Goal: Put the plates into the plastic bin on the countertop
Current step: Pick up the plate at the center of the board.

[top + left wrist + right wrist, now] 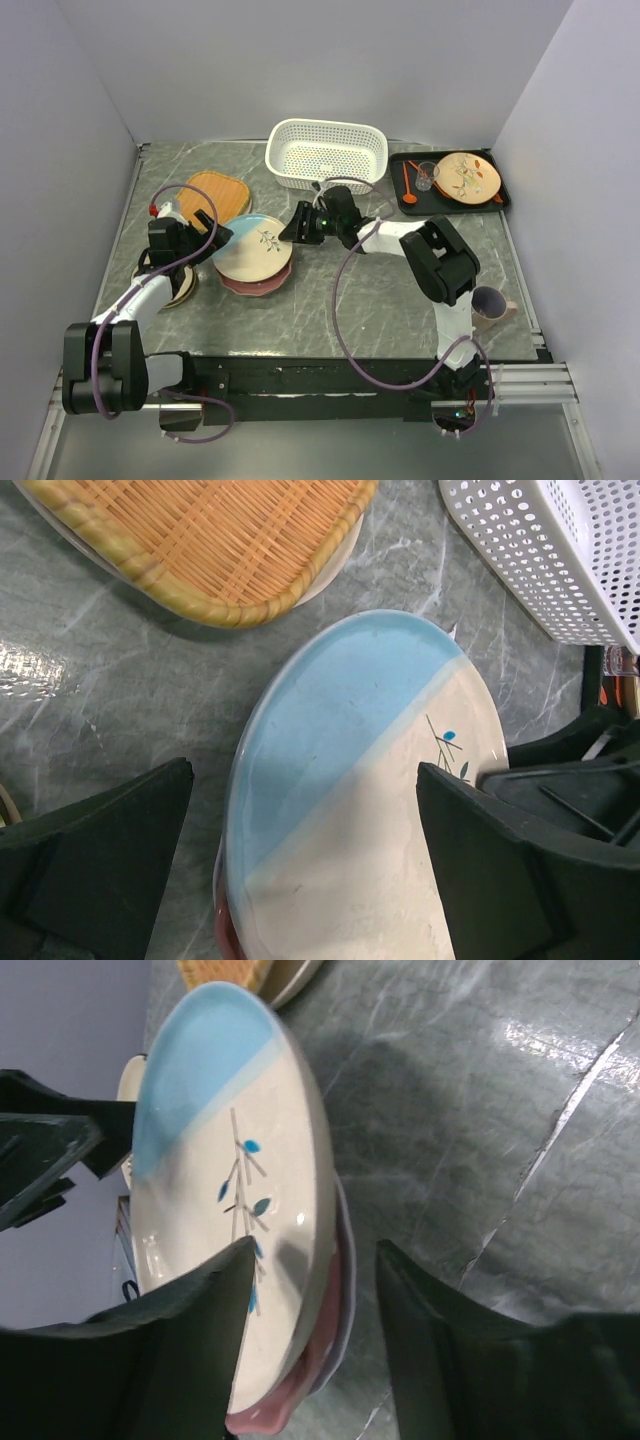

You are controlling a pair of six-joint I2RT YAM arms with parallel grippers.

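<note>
Left of centre on the countertop (pixel 380 310), the blue-cream plate (pixel 252 247) lies atop a pink plate (pixel 258 284), apart from the plastic bin (pixel 300 178). Astride its rim the right gripper (pixel 315 1250) gapes, gripping nothing; the left gripper (pixel 303 775) hovers wide open over its other side.

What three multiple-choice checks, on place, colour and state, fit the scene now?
1. The bin stands: A) by the arm bases B) left of the tray C) on the tray.
2. Under the leaf plate, the lower plate is: A) pink B) black C) white.
3. The right gripper is: A) shut on a spoon B) out of view C) open.
B: it sits beside the tray, off it. A: a pink edge shows below the leaf plate. C: its fingers stand apart astride that plate's rim.
</note>
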